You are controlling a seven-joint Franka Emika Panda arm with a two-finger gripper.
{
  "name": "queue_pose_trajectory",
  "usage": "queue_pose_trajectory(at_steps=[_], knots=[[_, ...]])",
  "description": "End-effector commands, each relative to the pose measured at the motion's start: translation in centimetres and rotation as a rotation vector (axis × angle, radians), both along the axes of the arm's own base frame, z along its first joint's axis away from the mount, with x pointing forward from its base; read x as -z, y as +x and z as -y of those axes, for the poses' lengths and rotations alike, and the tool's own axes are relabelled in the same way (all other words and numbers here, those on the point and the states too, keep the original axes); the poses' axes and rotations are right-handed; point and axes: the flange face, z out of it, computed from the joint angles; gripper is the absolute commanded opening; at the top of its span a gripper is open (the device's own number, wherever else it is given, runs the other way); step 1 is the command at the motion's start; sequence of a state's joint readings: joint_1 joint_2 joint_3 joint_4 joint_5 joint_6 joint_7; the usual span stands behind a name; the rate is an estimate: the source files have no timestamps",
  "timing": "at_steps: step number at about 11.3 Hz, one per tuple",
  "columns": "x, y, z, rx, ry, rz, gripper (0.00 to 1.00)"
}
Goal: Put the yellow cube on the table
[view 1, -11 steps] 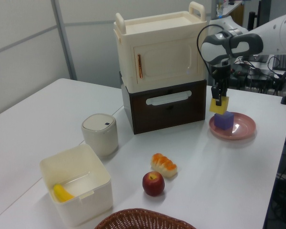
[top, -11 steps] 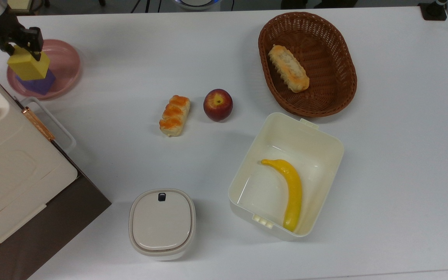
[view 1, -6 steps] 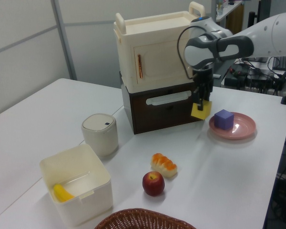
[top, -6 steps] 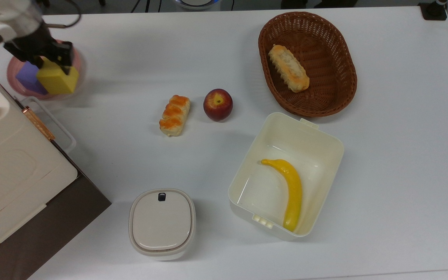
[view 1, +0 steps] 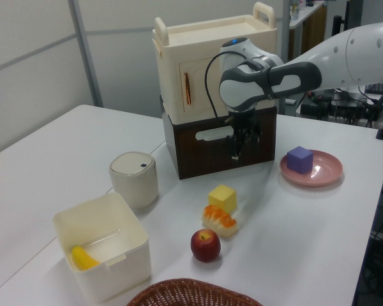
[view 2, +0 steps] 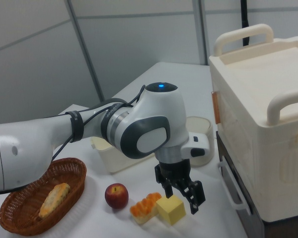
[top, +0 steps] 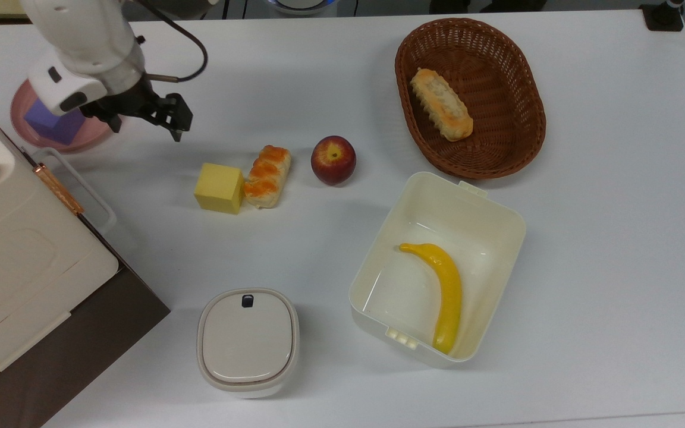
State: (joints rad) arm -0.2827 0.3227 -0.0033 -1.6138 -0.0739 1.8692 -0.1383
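Top view, current frame: the yellow cube sits flat on the table, touching or just beside the glazed pastry, with the apple a little further on toward the basket. Half a second ago I had the cube clamped in the gripper above the edge of the pink plate; now the cube is out of the fingers and the gripper hangs above and apart from it, jaws spread, holding nothing. Left view agrees: the cube rests on the white surface in front of the brown drawer unit, the gripper is raised clear of it, and the purple cube sits alone on the plate toward the far edge. Right view puts the open fingers just over the cube, no contact. Judgement: release done, the cube stands stable on a face, off the plate. Task looks met; what remains is to retreat the arm without brushing the cube or pastry.
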Motion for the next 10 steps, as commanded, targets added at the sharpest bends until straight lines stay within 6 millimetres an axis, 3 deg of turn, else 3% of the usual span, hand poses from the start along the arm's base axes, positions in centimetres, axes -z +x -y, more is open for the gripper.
queue_pose_trajectory(at_steps=[1, 4, 10], knots=[[-3.1, -0.3, -2.9, 0.046, -0.027, 0.033, 1.0], [-8.8, -1.5, -7.2, 0.008, -0.056, 0.08, 1.0], [-13.6, -3.9, -6.7, 0.013, -0.059, 0.08, 1.0]])
